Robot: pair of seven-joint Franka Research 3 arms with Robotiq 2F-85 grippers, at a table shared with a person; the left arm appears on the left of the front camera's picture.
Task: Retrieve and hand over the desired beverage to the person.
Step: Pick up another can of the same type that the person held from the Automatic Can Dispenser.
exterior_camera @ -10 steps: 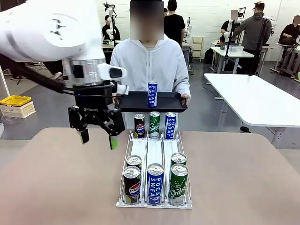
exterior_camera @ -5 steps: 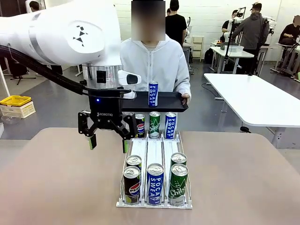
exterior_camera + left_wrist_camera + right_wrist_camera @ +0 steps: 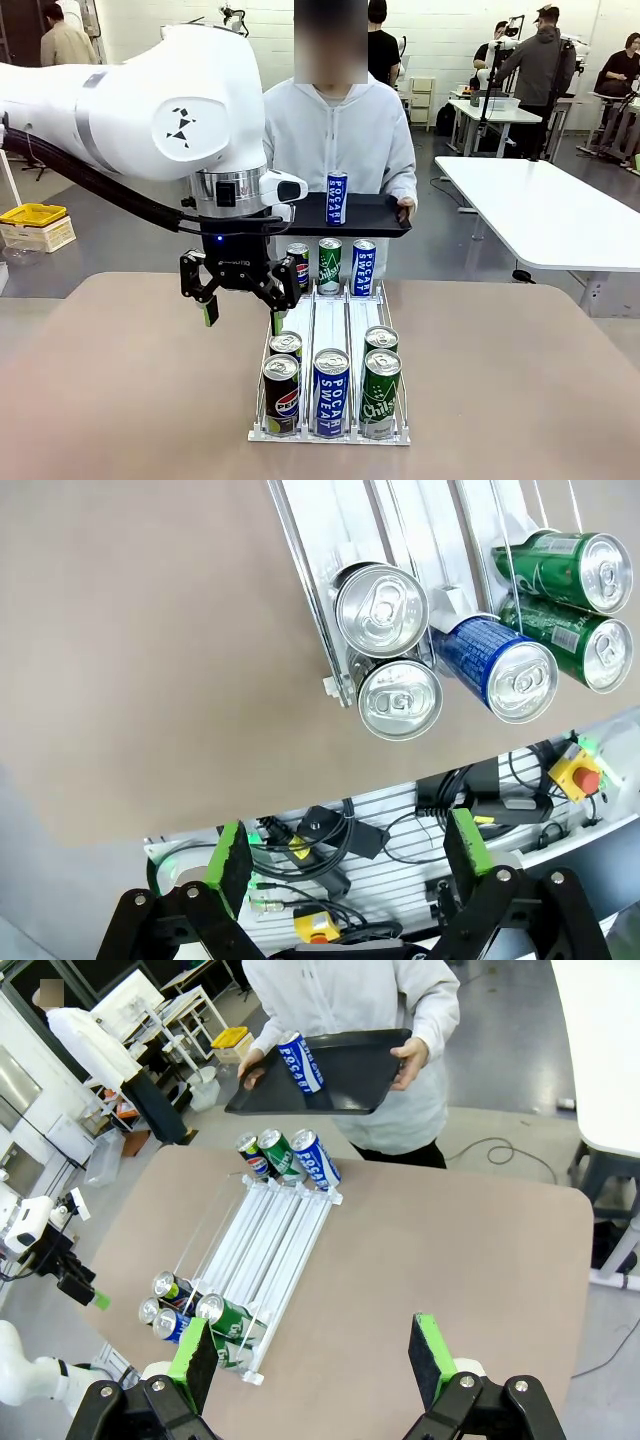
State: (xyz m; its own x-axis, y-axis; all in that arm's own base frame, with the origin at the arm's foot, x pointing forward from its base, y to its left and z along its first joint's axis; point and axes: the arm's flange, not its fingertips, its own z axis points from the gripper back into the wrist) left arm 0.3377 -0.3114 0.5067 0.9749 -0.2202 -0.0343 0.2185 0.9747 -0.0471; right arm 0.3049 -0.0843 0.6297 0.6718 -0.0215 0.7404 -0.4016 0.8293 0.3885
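Note:
The person (image 3: 340,130) in a white hooded jacket stands at the far side holding a black tray (image 3: 375,215) with an upright blue Pocari Sweat can (image 3: 337,197) on it. A white rack (image 3: 330,325) on the table holds Pepsi, green and blue cans at its far end (image 3: 329,265) and near end (image 3: 331,392). My left gripper (image 3: 243,316) hangs open just left of the rack, nothing between its fingers. In the left wrist view it (image 3: 348,855) looks down on the near can tops (image 3: 400,698). My right gripper (image 3: 313,1355) is open, high above the table, with the rack (image 3: 270,1250) and tray (image 3: 350,1075) below.
Bare tan tabletop (image 3: 130,400) lies on both sides of the rack. A white table (image 3: 540,210) stands to the back right and a yellow box (image 3: 32,215) on the floor at the left. Other people work farther back.
My left arm has swung right and a little lower, bringing its open gripper beside the rack. The person has shifted the tray slightly right.

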